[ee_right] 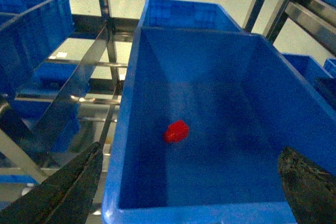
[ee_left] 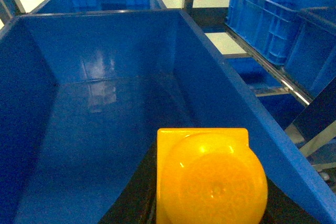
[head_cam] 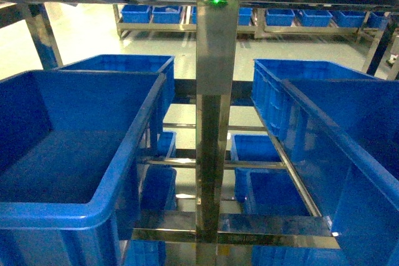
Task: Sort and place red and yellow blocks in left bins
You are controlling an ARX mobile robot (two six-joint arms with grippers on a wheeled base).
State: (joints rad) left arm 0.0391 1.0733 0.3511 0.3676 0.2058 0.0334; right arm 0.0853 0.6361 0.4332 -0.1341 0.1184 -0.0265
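The yellow block (ee_left: pixel 210 174), glossy with a round stud facing the camera, fills the bottom of the left wrist view. My left gripper (ee_left: pixel 207 211) is shut on it, above the near end of a large blue bin (ee_left: pixel 105 129) whose floor is bare. The red block (ee_right: pixel 176 131) lies on the floor of another blue bin (ee_right: pixel 252 87) in the right wrist view. My right gripper (ee_right: pixel 189 198) hangs open above that bin's near rim, its dark fingers (ee_right: pixel 68 192) wide apart and holding nothing. Neither gripper shows in the head view.
A steel rack post (head_cam: pixel 215 123) stands in the middle between the left bin (head_cam: pixel 134 135) and the right bin (head_cam: pixel 324 132). More blue bins sit behind (head_cam: pixel 124 63), on the lower shelf (head_cam: pixel 268 191) and along the far wall (head_cam: pixel 280 15).
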